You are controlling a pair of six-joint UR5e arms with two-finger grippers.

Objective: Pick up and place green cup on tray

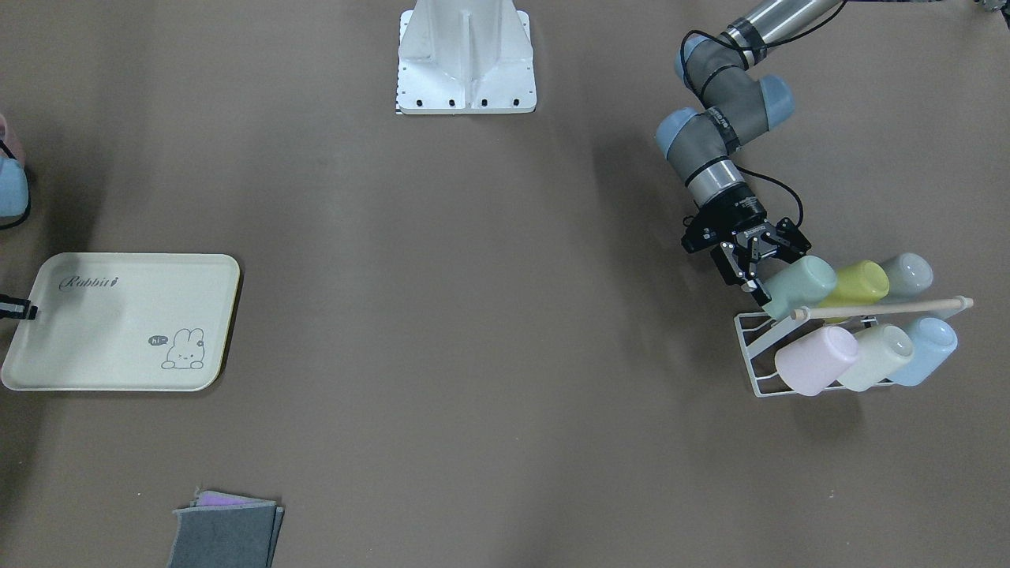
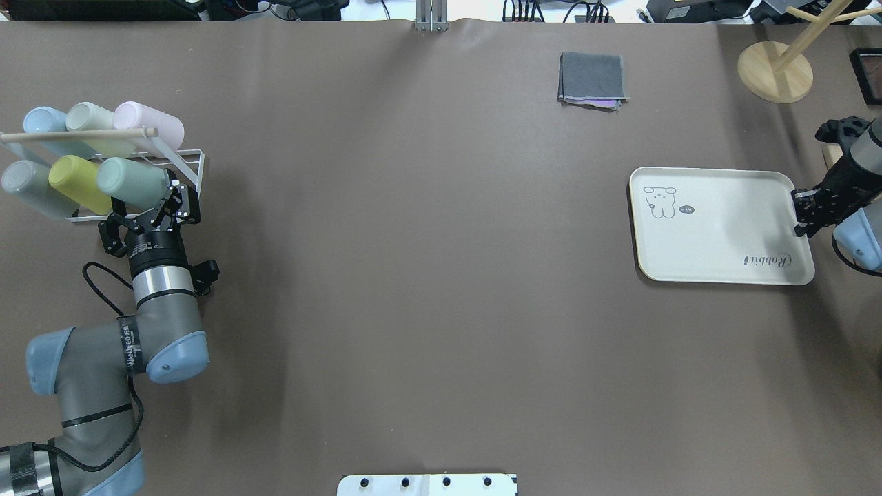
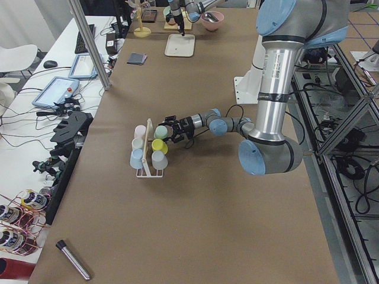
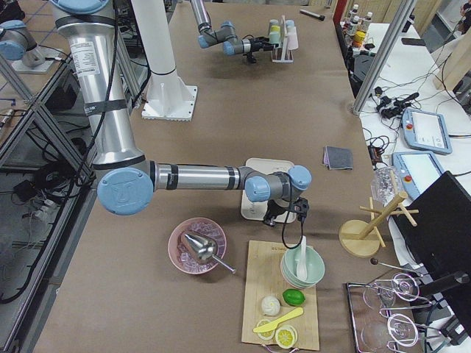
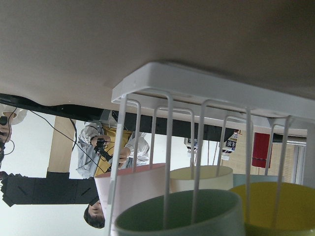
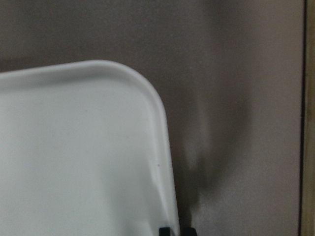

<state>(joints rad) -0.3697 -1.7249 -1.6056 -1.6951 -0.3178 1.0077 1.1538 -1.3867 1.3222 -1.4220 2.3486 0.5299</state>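
rack (image 2: 185, 160): far left of the overhead view, white wire, six cups standing upside down under a wooden bar (image 2: 79, 134).
green cup (image 2: 131, 182): in the rack's near row, at its right end, just beside the yellow cup (image 2: 76, 191); its base points up.
my left claw (image 2: 147, 215): spread wide at the green cup's base, one finger either side of it; nothing held yet. My wrist camera shows the cup's rim (image 5: 179, 216) close below the wires.
step in hand: the reach for the grasp, as I judge it. The cup is not yet taken.
next move: I would ease forward until the fingers flank the cup wall, close, then lift it straight up out of the rack, clear of the wires and the yellow cup.
tray (image 2: 716, 224): well apart at the right, nothing on it.
my right claw (image 2: 803, 213): at the tray's right edge, narrow, apparently pinching the rim; I judge it is steadying the tray.
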